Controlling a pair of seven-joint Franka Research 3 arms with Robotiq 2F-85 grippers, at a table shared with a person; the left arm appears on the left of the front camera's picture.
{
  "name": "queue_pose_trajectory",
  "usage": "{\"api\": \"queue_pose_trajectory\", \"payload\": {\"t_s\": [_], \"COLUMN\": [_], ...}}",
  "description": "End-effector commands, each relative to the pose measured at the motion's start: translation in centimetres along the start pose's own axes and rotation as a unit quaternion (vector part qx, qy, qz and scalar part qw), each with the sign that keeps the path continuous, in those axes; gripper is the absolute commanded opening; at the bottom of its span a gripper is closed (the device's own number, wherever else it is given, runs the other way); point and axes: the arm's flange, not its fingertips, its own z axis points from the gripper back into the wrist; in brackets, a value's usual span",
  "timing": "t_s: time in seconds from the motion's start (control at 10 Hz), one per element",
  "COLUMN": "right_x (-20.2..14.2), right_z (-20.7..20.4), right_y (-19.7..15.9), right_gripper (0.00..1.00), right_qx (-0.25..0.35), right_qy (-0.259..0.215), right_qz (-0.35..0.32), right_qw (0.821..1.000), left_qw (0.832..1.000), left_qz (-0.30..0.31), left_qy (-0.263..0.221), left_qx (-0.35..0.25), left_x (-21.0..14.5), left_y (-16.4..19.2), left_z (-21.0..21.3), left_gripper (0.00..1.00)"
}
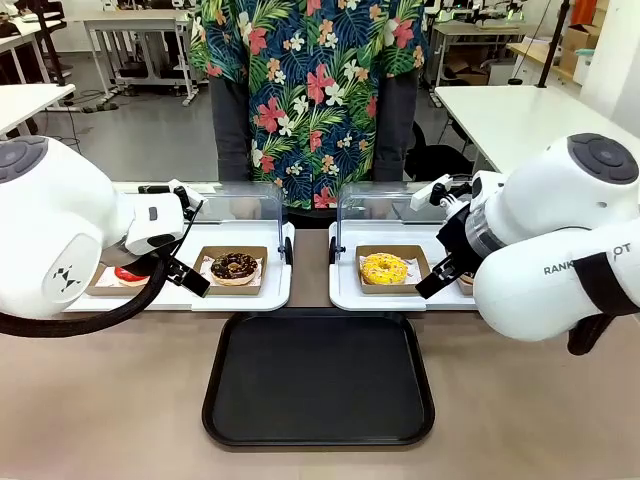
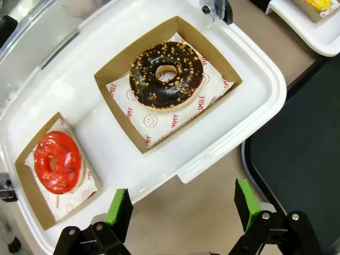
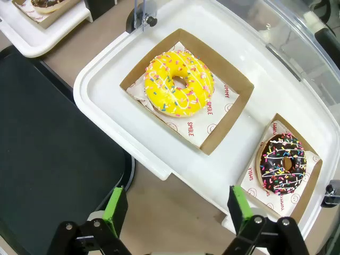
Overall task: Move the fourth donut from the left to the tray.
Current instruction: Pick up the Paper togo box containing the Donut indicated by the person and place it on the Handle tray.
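Our right gripper (image 3: pixel 177 210) hovers with fingers wide and empty, so we are at the approach: the sprinkled chocolate donut (image 3: pixel 284 171) sits in its holder on the white tray (image 3: pixel 249 58), and we must centre over it next.

Workshop interior. A smooth grey floor (image 1: pixel 150 130) extends behind the matt tan tabletop (image 1: pixel 110 400) in the foreground. A white rectangular worktable (image 1: pixel 520 115) stands at right, a second white table (image 1: pixel 25 100) at the left edge; brown cardboard boxes (image 1: pixel 580 40) occupy the upper right corner.
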Motion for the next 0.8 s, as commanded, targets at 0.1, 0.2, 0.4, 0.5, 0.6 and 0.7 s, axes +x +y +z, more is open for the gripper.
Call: {"api": "queue_pose_trajectory", "payload": {"t_s": [0.1, 0.2, 0.4, 0.5, 0.6, 0.7], "right_x": [1.3, 2.2, 2.4, 1.6, 0.2, -1.3], "right_z": [2.1, 5.2, 9.9, 12.0, 14.3, 16.2], "right_y": [-1.1, -2.8, -7.4, -9.9, -12.5, -15.3], "right_gripper": [1.0, 1.0, 1.0, 1.0, 1.0, 1.0], "right_qx": [0.013, 0.021, 0.065, 0.085, 0.107, 0.127], "right_qy": [-0.019, -0.036, -0.066, -0.083, -0.104, -0.125], "right_qz": [0.001, -0.01, -0.026, -0.033, -0.042, -0.044], "right_qw": [1.0, 0.999, 0.995, 0.992, 0.988, 0.983], "left_qw": [1.0, 0.999, 0.996, 0.992, 0.987, 0.981], "left_qz": [0.009, 0.02, 0.024, 0.022, 0.013, 0.003], "left_qy": [-0.015, -0.027, -0.036, -0.049, -0.066, -0.089], "left_qx": [0.002, -0.032, -0.081, -0.112, -0.144, -0.174], "left_x": [0.8, 1.3, 1.4, 0.8, -0.6, -2.0], "left_y": [2.4, 5.5, 11.0, 13.5, 16.1, 18.4], "left_z": [2.2, 4.9, 8.9, 10.9, 13.3, 14.6], "left_gripper": [1.0, 1.0, 1.0, 1.0, 1.0, 1.0]}}
